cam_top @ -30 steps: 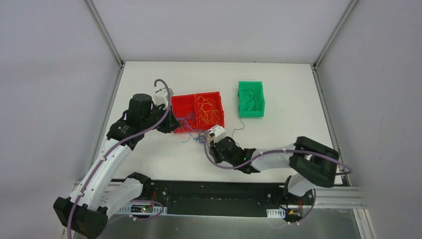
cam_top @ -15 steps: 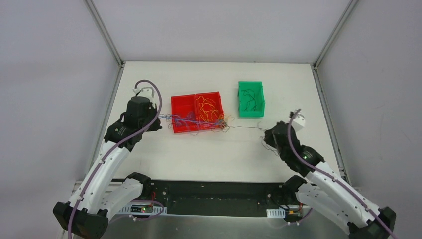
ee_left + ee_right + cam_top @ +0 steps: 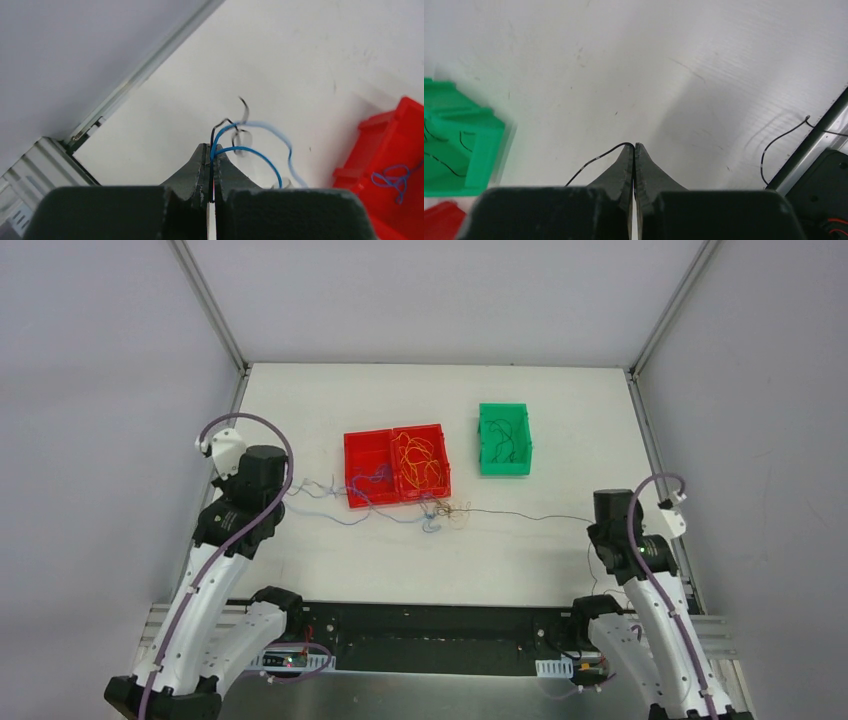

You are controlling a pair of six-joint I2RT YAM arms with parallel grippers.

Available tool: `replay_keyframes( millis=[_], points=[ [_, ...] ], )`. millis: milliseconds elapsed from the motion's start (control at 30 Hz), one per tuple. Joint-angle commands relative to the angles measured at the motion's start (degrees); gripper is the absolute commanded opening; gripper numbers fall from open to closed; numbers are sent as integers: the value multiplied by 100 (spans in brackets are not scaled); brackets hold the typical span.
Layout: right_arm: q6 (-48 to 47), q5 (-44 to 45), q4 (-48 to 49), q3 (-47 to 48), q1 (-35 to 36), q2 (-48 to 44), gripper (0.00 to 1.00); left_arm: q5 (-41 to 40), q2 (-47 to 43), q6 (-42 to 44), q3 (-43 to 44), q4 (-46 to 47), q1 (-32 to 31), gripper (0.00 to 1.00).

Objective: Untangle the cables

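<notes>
A small tangle of orange, blue and black cables [image 3: 441, 510] lies on the white table just in front of the red bin [image 3: 352, 455]. Blue strands [image 3: 325, 488] run left from it to my left gripper [image 3: 284, 490], which is shut on blue and black wires [image 3: 248, 151] at its tips [image 3: 212, 150]. One thin black wire [image 3: 525, 514] is stretched right to my right gripper [image 3: 598, 519], which is shut on it [image 3: 594, 161] at its tips [image 3: 635, 146].
The red bin holds orange wires [image 3: 418, 458] in its right half and blue ones [image 3: 376, 477] in its left. A green bin [image 3: 504, 439] with black wires stands behind. A loose black wire [image 3: 774, 147] end lies by the table's front edge.
Both arms have swung outward, left to the left and right to the right. The wires are drawn out between them, and the tangle has moved off the red bin's front onto the table.
</notes>
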Motion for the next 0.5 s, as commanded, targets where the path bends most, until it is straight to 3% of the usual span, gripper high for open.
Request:
replay_keyframes(
  millis=[0, 133, 233, 333, 367, 467],
  points=[
    [4, 220, -501, 476, -755, -76, 0, -1462, -478, -593, 24, -323, 160, 0],
    [-1016, -520, -85, 842, -1000, 189, 0, -946, -592, -598, 13, -232, 164, 0],
    [-2048, -1632, 610, 780, -995, -232, 0, 583, -494, 223, -46, 295, 164, 0],
    [-2312, -2396, 1070, 558, -999, -868, 0, 2356, -339, 898, 11, 605, 164, 0],
    [-2417, -2635, 1158, 513, -1003, -980, 8, 3029, -328, 1147, 18, 697, 164, 0],
    [-2618, -3502, 1265, 477, -999, -970, 66, 4879, -392, 1625, -78, 1031, 164, 0]
  ],
)
